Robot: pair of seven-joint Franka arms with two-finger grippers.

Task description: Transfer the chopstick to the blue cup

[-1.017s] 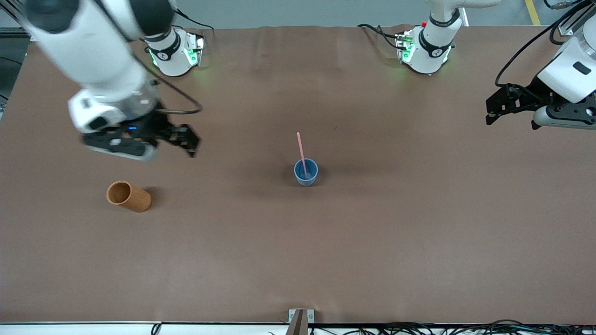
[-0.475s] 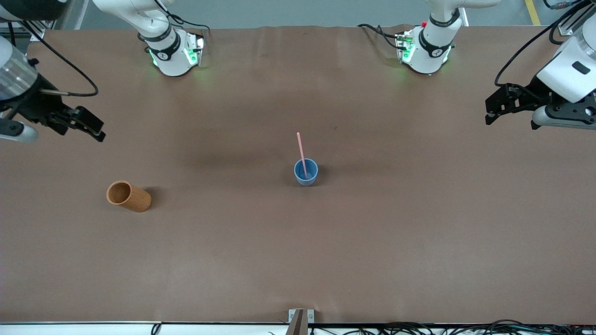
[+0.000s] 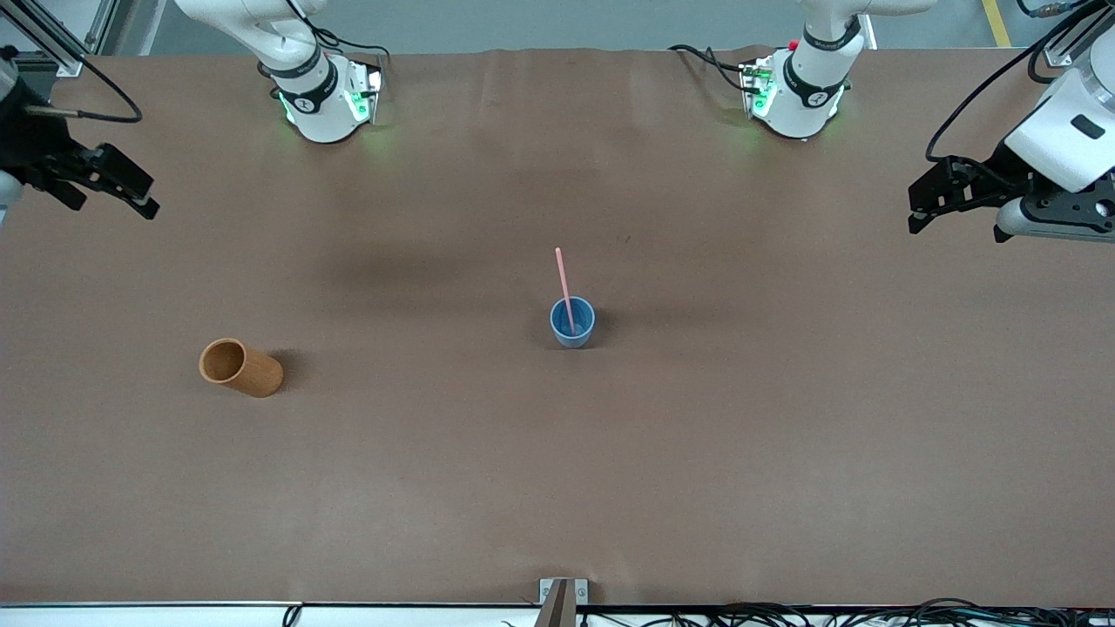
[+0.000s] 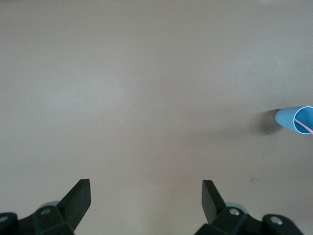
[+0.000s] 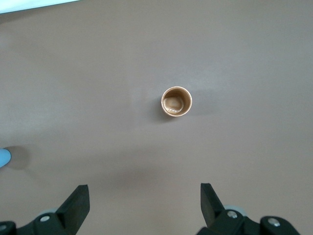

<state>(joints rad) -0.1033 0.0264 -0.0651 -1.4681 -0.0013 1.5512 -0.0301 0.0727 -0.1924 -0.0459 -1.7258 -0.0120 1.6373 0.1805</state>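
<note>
The pale pink chopstick point(image 3: 564, 283) stands tilted inside the blue cup point(image 3: 572, 323) in the middle of the table. The cup point(image 4: 295, 119) also shows in the left wrist view with the stick's tip point(image 4: 305, 126) in it, and its edge point(image 5: 4, 157) shows in the right wrist view. My right gripper point(image 3: 109, 183) is open and empty, up in the air over the right arm's end of the table. My left gripper point(image 3: 930, 198) is open and empty, up over the left arm's end of the table. Both are well away from the cup.
An orange-brown cylindrical cup point(image 3: 240, 367) stands upright toward the right arm's end of the table, nearer the front camera than the blue cup; it also shows in the right wrist view point(image 5: 176, 101). A metal bracket point(image 3: 562, 596) sits at the table's front edge.
My right gripper has pulled back, empty, from over the table near the orange-brown cup out toward the right arm's end of the table. The left arm, cups and chopstick have not moved.
</note>
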